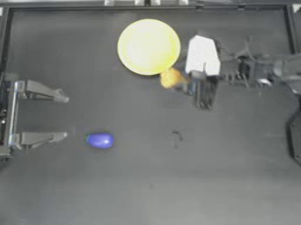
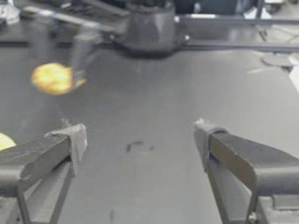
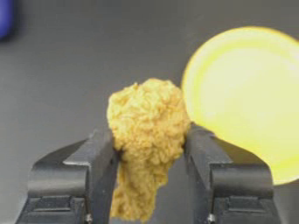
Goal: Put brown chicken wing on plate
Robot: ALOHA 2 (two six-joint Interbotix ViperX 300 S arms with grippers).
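Right jaws: clamping on both sides of the lumpy yellow-orange brown chicken wing [image 3: 147,144]
Right gripper [image 1: 187,84]: hovering just beside the large round pale yellow plate [image 1: 148,46], at its near rim
Left gripper [image 1: 63,117]: sitting at the table's left edge, jaws gaping wide
Small rounded blue object [image 1: 100,140]: lying near the left gripper

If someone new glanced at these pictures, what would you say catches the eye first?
The large round pale yellow plate at the table's far middle stands out. Just beside its rim, the right hand is shut on the lumpy yellow-orange chicken wing. A small rounded blue object lies alone near the open left hand.
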